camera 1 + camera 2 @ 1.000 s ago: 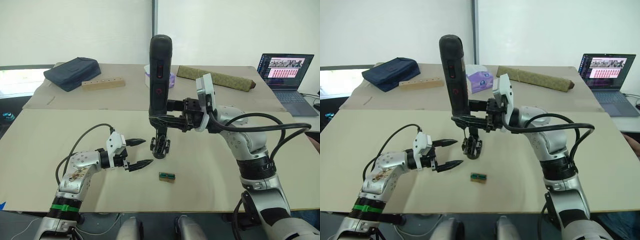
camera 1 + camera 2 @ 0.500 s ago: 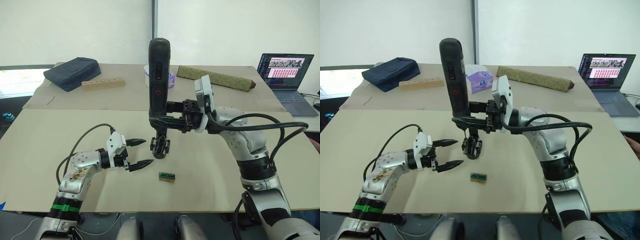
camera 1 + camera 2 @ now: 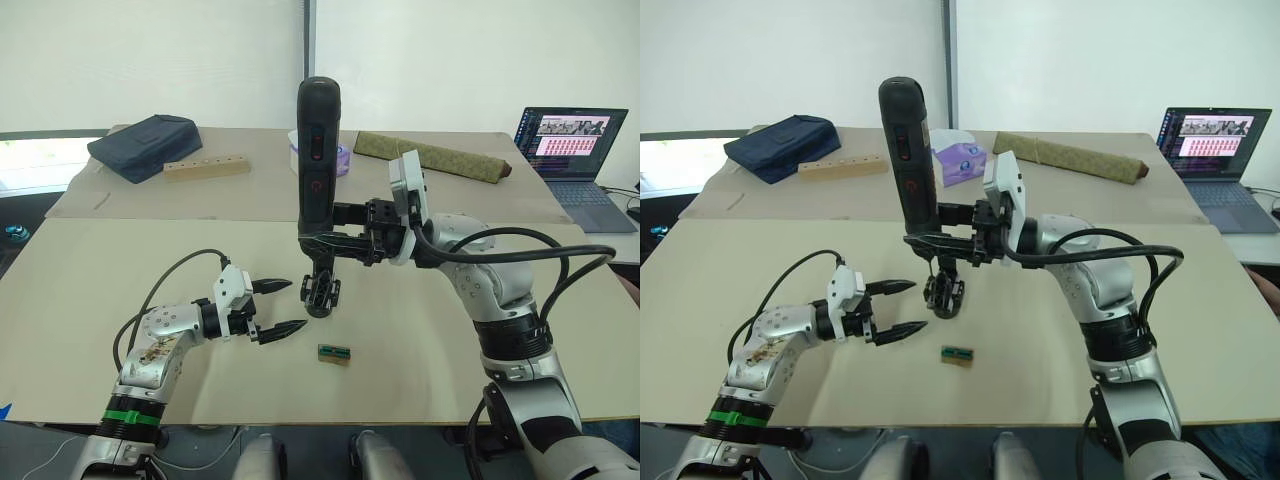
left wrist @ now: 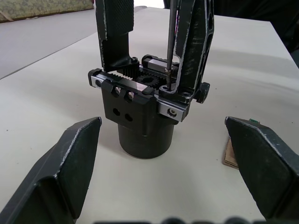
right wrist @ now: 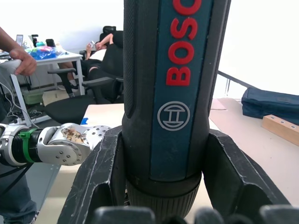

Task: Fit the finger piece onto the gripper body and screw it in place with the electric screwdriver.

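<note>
The gripper body (image 4: 145,116) stands upright near the middle of the tabletop (image 3: 420,350) with 2 black fingers rising from its toothed rails, so the finger piece (image 4: 198,44) looks already fitted, and the thin bit of the electric screwdriver (image 3: 317,160) comes down to a screw on the rail at that piece's base; fastening seems under way, though whether the screw is seated I cannot tell. The right hand (image 3: 330,240) reaches in from the right edge side, clamped around the upright screwdriver low on its barrel directly above the body. The left hand (image 3: 282,306) hovers low just beside the body on the left edge side, its fingers spread wide and holding nothing, pointing toward the mechanism.
</note>
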Motion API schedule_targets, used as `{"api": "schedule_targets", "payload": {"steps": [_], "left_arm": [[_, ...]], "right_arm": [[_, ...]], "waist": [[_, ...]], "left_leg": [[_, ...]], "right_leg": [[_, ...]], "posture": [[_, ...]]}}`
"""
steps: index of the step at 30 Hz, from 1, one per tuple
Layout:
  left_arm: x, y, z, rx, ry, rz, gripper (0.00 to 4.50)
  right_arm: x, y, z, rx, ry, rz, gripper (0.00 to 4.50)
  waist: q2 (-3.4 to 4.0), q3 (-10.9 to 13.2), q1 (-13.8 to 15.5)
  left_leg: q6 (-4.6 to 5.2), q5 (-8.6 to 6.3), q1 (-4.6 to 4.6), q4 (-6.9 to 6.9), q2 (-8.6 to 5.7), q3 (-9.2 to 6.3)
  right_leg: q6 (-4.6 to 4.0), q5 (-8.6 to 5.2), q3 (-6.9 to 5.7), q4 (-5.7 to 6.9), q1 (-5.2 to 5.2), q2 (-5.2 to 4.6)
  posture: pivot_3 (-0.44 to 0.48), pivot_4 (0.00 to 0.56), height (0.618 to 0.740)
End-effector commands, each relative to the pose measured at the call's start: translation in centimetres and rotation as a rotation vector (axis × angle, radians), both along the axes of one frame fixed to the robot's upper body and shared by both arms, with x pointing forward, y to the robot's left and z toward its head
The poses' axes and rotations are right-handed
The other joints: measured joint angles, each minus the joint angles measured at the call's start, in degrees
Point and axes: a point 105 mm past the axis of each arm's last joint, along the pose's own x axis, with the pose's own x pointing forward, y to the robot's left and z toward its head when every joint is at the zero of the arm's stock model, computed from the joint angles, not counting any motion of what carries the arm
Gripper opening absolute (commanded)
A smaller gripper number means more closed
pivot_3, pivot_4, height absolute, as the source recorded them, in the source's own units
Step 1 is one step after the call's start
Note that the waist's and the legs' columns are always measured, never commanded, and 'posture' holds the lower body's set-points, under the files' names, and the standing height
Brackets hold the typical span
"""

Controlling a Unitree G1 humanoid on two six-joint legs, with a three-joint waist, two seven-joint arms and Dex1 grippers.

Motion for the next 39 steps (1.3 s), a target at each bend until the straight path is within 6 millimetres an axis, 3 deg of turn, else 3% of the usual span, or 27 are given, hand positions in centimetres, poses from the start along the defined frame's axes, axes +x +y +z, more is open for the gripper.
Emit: {"api": "schedule_targets", "payload": {"steps": [1, 39], "left_arm": [[-0.09, -0.22, 0.41, -0.008, -0.033, -0.008, 4.50], [-0.19, -0.29, 0.22, -0.010, -0.024, -0.005, 4.50]], "right_arm": [[-0.35, -0.24, 0.75, 0.019, -0.048, 0.001, 1.90], [-0.05, -0.11, 0.94, 0.031, -0.066, -0.011, 1.90]], "waist": [[0.00, 0.00, 0.00], [0.00, 0.00, 0.00]], "left_leg": [[0.00, 0.00, 0.00, 0.00, 0.00, 0.00], [0.00, 0.00, 0.01, 0.00, 0.00, 0.00]], "right_leg": [[0.00, 0.00, 0.00, 0.00, 0.00, 0.00], [0.00, 0.00, 0.00, 0.01, 0.00, 0.00]], "posture": [[0.000, 0.150, 0.740], [0.000, 0.150, 0.740]]}}
